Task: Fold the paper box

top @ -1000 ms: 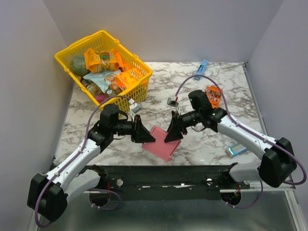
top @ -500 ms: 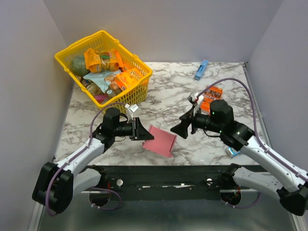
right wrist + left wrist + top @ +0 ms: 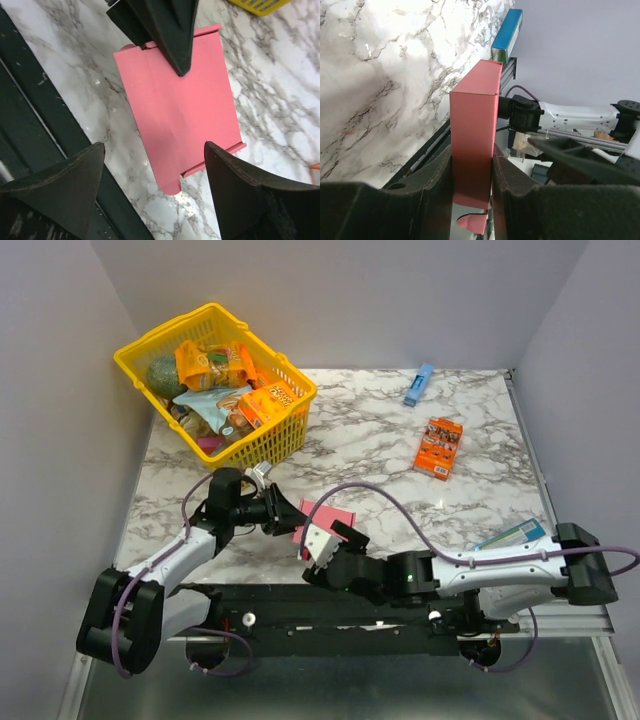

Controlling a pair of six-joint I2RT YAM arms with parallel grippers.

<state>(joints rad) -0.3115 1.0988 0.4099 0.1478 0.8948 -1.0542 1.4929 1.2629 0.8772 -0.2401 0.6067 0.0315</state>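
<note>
Near the front edge of the table (image 3: 400, 455), the left claw (image 3: 288, 518) pinches the pink paper box (image 3: 330, 514) by one end, with a finger tight on each side. The box looks opened into shape. The right claw (image 3: 325, 543) hangs over it, spread wide, holding nothing.

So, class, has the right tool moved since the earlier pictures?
Yes. The right tool swung away from the orange snack box toward the near edge of the table, and now faces the paper box, open.
</note>
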